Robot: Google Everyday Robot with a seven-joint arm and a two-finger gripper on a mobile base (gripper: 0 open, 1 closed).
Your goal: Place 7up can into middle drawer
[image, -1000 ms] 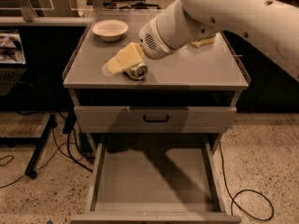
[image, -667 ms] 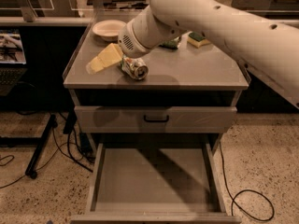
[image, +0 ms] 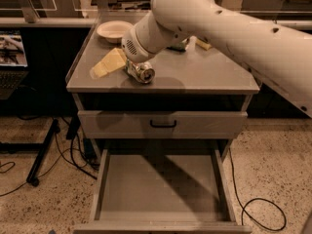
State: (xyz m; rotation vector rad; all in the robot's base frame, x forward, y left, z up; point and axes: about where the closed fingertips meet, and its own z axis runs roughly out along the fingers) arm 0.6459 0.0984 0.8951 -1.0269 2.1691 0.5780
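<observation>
**A:** Where is the 7up can [image: 142, 72] on your screen?

**B:** You'll find it lying on its side on the counter [image: 204, 79], near the front edge and left of centre, with its shiny end turned toward you.

**A:** And the gripper [image: 131, 66]?

**B:** It sits right at the can's far end, under the thick white wrist. You can tell that it is not closed on the can, but you cannot tell whether it is spread.

**A:** What else is near?

**B:** A yellow finger of the gripper is just beside the can on its left, and a white bowl [image: 114, 30] stands further back.

**A:** The middle drawer [image: 158, 186]?

**B:** You see it pulled out, low in view, below the drawer front with the black handle [image: 163, 124] and well apart from the can.
</observation>
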